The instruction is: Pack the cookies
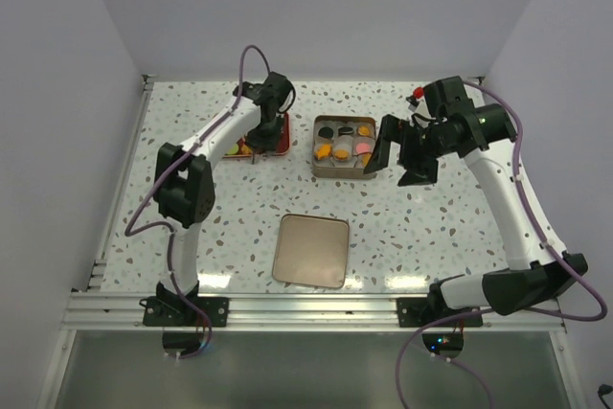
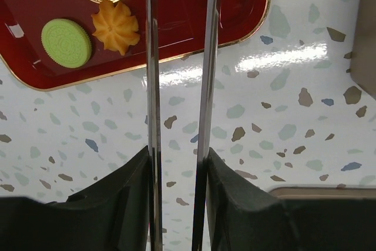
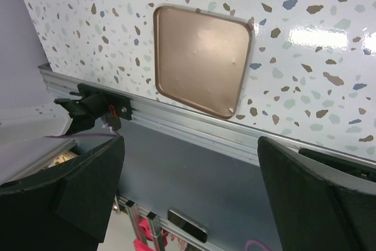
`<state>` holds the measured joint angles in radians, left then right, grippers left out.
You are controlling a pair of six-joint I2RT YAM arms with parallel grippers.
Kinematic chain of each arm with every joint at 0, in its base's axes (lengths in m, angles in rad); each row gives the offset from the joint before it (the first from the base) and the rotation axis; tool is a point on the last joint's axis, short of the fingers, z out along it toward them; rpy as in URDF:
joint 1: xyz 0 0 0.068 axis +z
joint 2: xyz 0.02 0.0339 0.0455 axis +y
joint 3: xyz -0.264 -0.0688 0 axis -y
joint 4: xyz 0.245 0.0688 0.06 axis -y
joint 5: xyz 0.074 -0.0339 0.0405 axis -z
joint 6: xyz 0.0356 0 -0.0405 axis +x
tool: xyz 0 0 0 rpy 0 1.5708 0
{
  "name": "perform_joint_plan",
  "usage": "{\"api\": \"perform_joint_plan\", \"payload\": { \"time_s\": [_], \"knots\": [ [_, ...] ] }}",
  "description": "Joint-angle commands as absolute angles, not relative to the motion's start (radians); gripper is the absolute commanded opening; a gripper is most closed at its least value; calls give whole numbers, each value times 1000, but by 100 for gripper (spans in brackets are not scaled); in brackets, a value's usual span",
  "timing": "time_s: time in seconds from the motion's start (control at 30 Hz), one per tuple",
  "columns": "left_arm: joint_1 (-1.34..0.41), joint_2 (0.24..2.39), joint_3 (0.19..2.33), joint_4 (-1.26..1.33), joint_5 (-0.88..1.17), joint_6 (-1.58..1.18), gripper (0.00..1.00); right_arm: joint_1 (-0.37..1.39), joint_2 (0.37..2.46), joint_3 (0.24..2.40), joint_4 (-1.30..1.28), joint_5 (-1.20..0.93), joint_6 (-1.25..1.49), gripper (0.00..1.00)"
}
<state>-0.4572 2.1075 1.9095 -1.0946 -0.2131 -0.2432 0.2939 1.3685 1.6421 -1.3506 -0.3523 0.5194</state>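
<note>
A red tray (image 2: 35, 4) holds a green round cookie (image 2: 66, 43) and an orange flower-shaped cookie (image 2: 116, 26). My left gripper (image 2: 178, 157) hangs over the tray's near rim, shut on a pair of thin metal tongs (image 2: 154, 86). The blades stand slightly apart with nothing between them. From above, the left gripper (image 1: 261, 131) sits over the tray (image 1: 281, 138). The open tin (image 1: 318, 168) holds paper cups with orange (image 1: 326, 151), black (image 1: 329, 131) and pink (image 1: 363, 147) cookies. My right gripper (image 1: 397, 162) is wide open and empty, just right of the tin.
The tin's lid (image 1: 311, 251) lies flat near the front middle of the table, also visible as the lid (image 3: 202, 57) in the right wrist view. The aluminium frame rail (image 1: 306, 308) runs along the near edge. White walls close in the left, right and back.
</note>
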Motion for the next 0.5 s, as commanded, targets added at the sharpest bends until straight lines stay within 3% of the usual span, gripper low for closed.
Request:
{"api": "perform_joint_plan", "payload": {
  "time_s": [0.0,0.47],
  "knots": [
    [-454,1959,1962,-1091,-192,-256,31,285,1387,1706,-1413,-339,505,99],
    [-659,1793,1846,-993,-29,-247,30,276,1431,1747,-1408,-327,509,99]
  ]
}}
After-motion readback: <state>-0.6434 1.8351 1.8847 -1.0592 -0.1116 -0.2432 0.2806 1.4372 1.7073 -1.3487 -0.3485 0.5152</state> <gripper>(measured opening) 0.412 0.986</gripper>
